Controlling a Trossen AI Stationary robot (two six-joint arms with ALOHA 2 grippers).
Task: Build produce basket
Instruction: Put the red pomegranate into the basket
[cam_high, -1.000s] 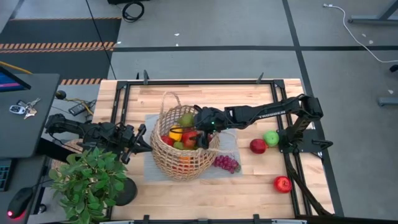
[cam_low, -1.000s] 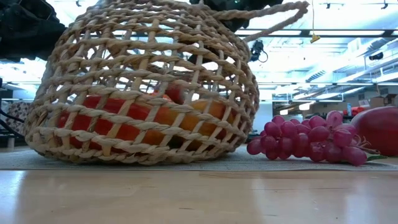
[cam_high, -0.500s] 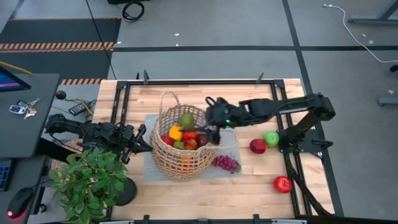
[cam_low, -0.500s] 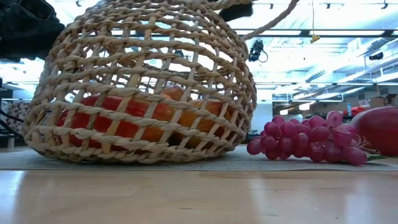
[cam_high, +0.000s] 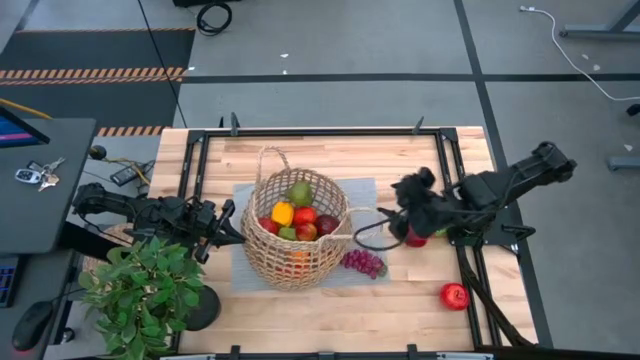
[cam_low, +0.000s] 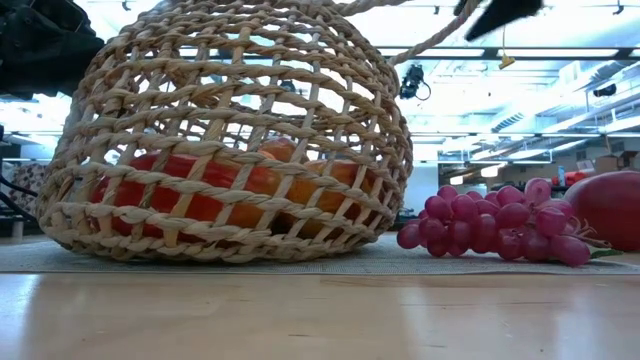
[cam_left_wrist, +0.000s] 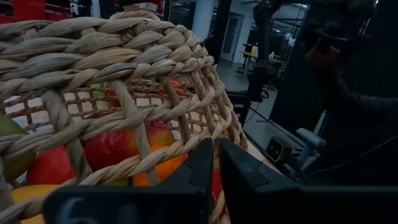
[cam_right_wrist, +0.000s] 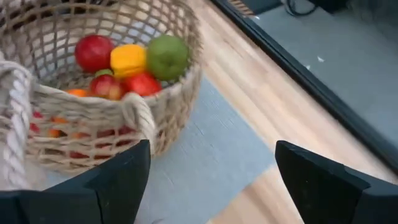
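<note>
The right jaws (cam_high: 408, 205) stand wide apart and empty, above the surface just beside a red apple (cam_high: 415, 236), well clear of the basket (cam_high: 296, 262). The left jaws (cam_high: 226, 226) are closed and empty, beside the basket. The basket sits on a grey mat (cam_high: 365, 195), partly filled. Still outside: purple grapes (cam_high: 364, 263) touching the basket's side, and another red apple (cam_high: 455, 295) farther off.

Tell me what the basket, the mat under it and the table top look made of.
Basket: woven wicker or rattan, tan, matte, open twisted strands.
Mat: probably grey fabric, flat with a fine weave.
Table top: pale wood planks, visible grain and seams, faint sheen.
</note>
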